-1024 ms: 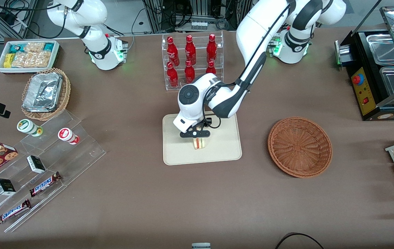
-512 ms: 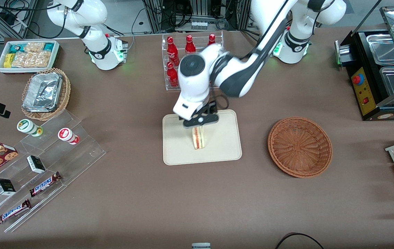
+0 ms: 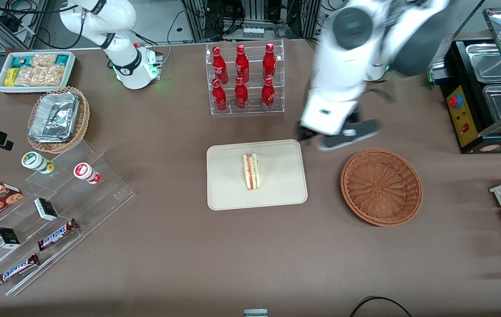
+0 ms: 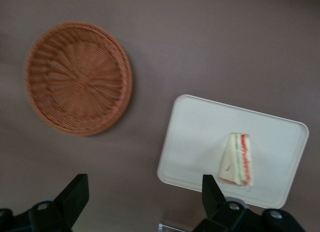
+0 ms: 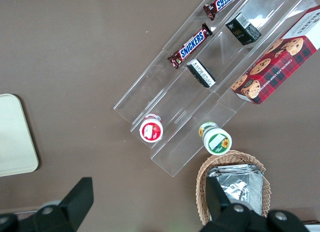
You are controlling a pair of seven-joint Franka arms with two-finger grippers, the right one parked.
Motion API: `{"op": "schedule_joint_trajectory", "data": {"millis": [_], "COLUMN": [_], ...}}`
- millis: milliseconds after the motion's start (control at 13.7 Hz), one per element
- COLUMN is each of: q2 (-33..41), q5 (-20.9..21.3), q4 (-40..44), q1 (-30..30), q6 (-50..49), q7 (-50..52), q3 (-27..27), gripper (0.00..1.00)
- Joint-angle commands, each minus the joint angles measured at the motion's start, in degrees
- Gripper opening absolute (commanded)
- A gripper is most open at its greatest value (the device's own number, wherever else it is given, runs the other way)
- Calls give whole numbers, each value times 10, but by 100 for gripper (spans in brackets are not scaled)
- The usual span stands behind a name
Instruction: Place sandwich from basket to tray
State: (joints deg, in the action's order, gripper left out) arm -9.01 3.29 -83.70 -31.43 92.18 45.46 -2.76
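The sandwich (image 3: 251,171) lies on the cream tray (image 3: 281,193) in the middle of the table, its red and green filling edge showing; it also shows in the left wrist view (image 4: 237,160) on the tray (image 4: 200,132). The reddish-brown wicker basket (image 3: 381,186) stands empty beside the tray toward the working arm's end, and appears in the left wrist view (image 4: 79,77). My left gripper (image 3: 338,136) (image 4: 145,197) is raised high above the table between tray and basket, farther from the front camera than both. It is open and empty.
A clear rack of red bottles (image 3: 243,78) stands farther from the camera than the tray. A black food warmer (image 3: 483,92) sits at the working arm's end. A tan basket with foil trays (image 3: 59,118), a snack bin (image 3: 34,70) and clear candy shelves (image 3: 52,211) lie toward the parked arm's end.
My left gripper let go of the sandwich on the tray, rose, and swung away toward the basket's end. The sandwich stays on the tray.
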Motion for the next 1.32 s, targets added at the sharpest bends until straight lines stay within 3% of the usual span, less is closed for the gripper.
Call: {"op": "schedule_joint_trajectory", "data": {"millis": [0,366,878,1244], "q2": [95,150,125,120], "q5": [-5,-10,-6,-39], "q4": [-98,-122,-74,-60], "q1": [65,183,207,332], "q6": [5,-37,-39,-36], "q7": [-107,-321,-395,-483], "q3": [4,4,-8,56], "gripper": [100,100,100,100]}}
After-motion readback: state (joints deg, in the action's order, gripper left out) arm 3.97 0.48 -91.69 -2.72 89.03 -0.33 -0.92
